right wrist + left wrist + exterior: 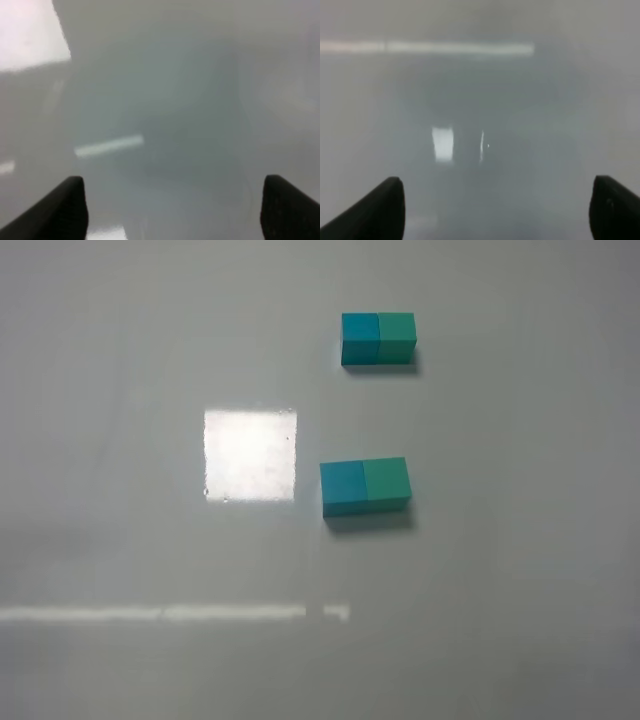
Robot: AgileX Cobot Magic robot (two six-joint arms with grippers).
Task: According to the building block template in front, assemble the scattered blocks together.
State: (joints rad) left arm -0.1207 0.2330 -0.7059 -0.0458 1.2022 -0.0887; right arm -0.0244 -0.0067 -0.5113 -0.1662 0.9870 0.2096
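**Two block pairs on the bench, both arms clear of them**

On the grey bench (520, 620), seen from the exterior high camera only, lie two short bars of two cubes each. The building block template (378, 338) sits farther up that view: deep teal-blue cube on the left, green cube on the right, faces touching. Nearer the bottom lie the scattered blocks (365, 486), a light cyan-blue cube on the left and a sea-green cube on the right, pressed side by side with no gap visible between them. The two bars are well apart, the lower one offset slightly to the left. A bright square glare patch (250, 454) lies just left of the lower pair; a pale streak of reflected light (170, 613) runs across the bench lower down.

No arm or gripper shows in the high view.

Wrist views show what the high view lacks:
- left gripper (497, 210): two dark fingertips at the picture's lower corners, jaws spread wide, nothing between them. Blurred grey bench surface beyond, with faint reflections.
- right gripper (175, 210): same arrangement, jaws wide apart and empty, over blurred bench surface.

Neither wrist view catches any block. Height above the bench cannot be judged from the blur.
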